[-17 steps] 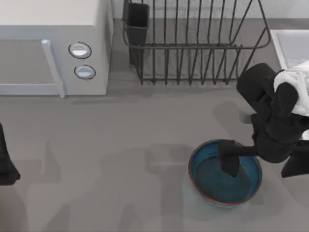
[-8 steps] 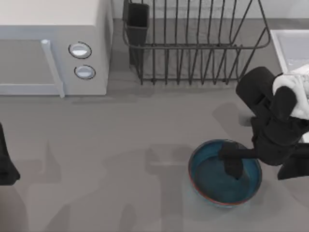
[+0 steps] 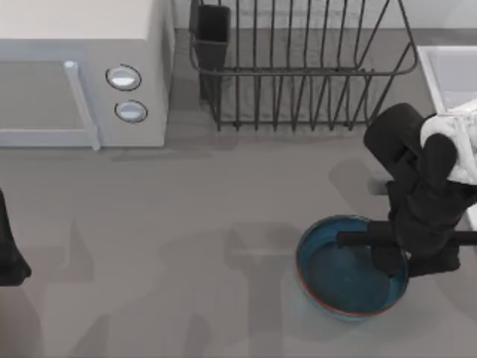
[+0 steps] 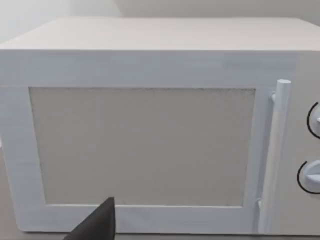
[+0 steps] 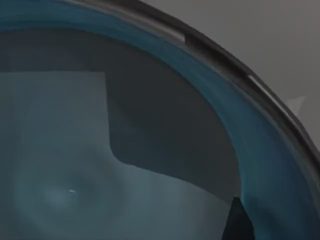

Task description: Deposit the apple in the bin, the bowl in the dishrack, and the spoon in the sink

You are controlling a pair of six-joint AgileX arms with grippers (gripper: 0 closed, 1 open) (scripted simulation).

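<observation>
The blue bowl with its reddish rim sits on the table at the front right. My right gripper hangs over the bowl's right side, down at its rim. The right wrist view looks close into the greyish-blue inside of the bowl, with the rim curving past. The dark wire dishrack stands at the back, and the pale sink is at the back right. My left arm is parked at the table's left edge. The apple, the spoon and the bin are out of view.
A white microwave with two round knobs stands at the back left, and the left wrist view faces the microwave door. A black utensil cup hangs on the dishrack's left corner. Bare grey table lies between microwave and bowl.
My right gripper has moved to the right, from the bowl's middle to its right rim. The bowl has shifted slightly right. The left arm has not moved.
</observation>
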